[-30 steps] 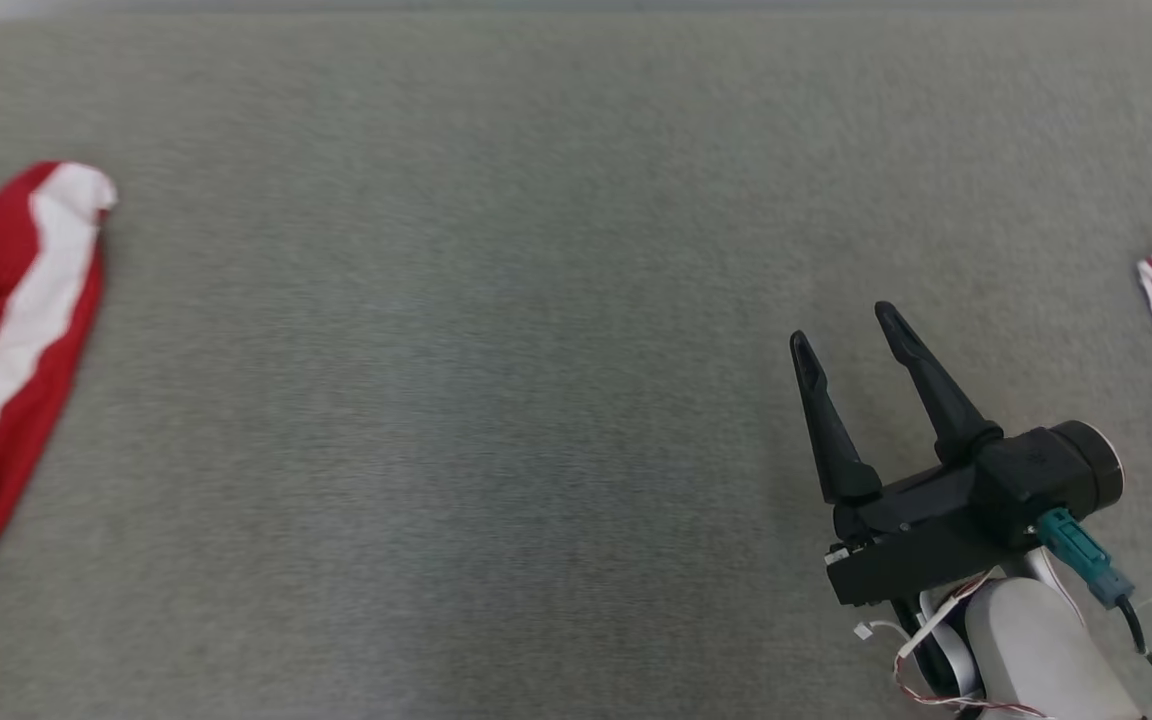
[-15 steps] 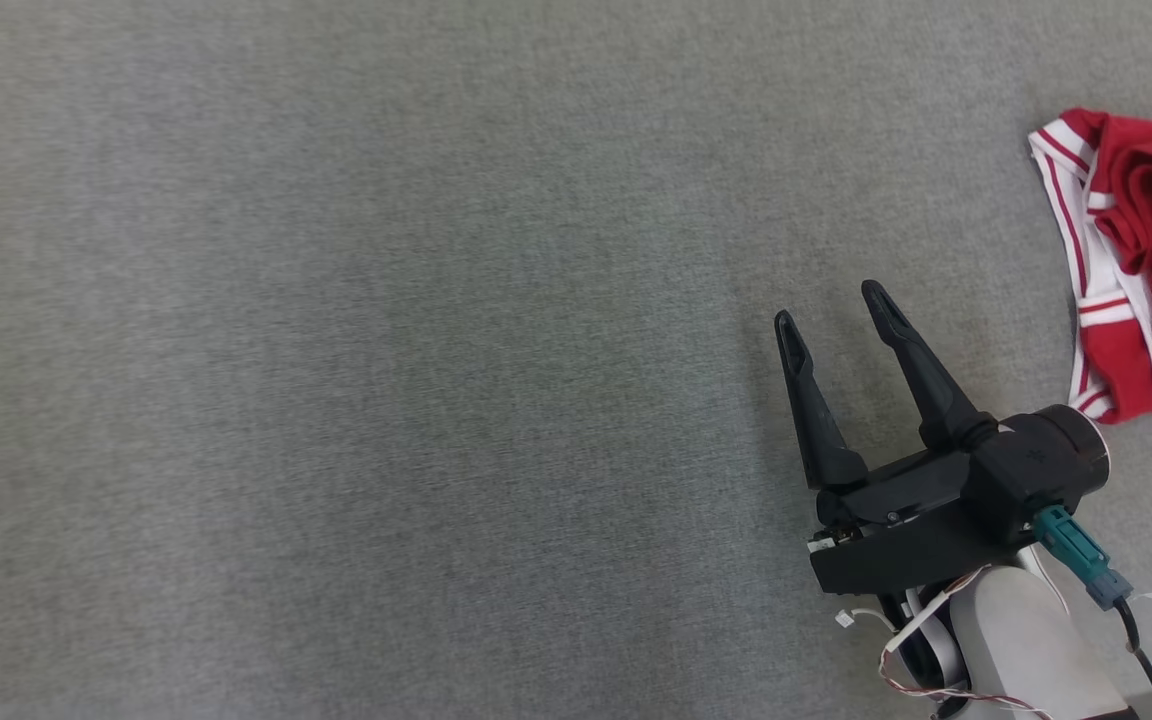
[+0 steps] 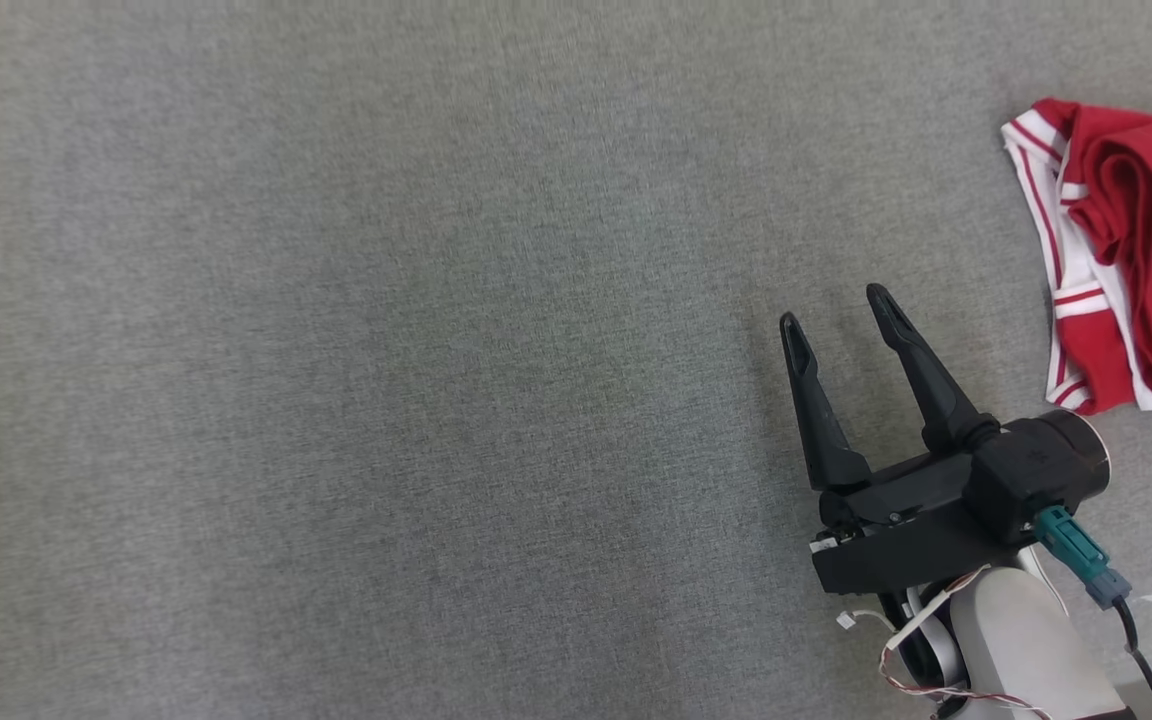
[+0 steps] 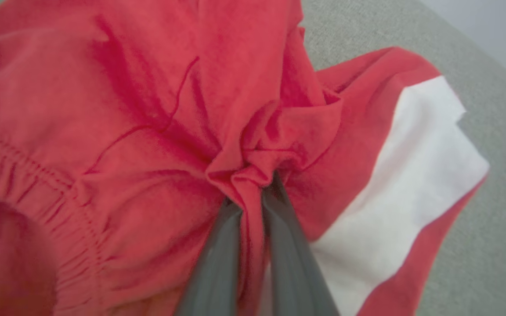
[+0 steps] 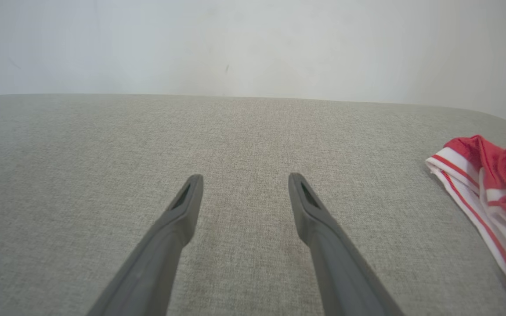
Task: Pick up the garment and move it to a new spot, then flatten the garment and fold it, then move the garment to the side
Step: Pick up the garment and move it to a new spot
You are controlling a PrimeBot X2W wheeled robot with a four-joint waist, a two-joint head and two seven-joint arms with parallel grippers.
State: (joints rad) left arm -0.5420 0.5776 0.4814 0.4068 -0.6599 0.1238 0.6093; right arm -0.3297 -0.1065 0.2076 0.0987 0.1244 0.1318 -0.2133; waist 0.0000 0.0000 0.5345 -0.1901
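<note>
In the left wrist view, the garment (image 4: 117, 109) is red cloth with a gathered elastic hem and a broad white band (image 4: 415, 175). My left gripper (image 4: 253, 192) is shut on a bunched fold of it, with cloth pinched between the two fingers. The garment spreads over the grey fabric surface (image 4: 477, 245). My right gripper (image 3: 834, 308) stands open at the lower right of the head view, with nothing between its fingers. In the right wrist view the right gripper (image 5: 245, 177) hovers low over bare grey surface (image 5: 244, 131).
Another red cloth with thin red and white stripes (image 3: 1106, 250) lies at the right edge, just right of my right gripper, and shows as the striped cloth (image 5: 490, 188) in the right wrist view. The grey surface (image 3: 386, 350) spreads wide to the left. A pale wall (image 5: 253, 44) rises behind.
The head camera has swung right: the red and white garment at the left edge left the picture, and the striped cloth came further in. My left gripper has closed. The right gripper stays open.
</note>
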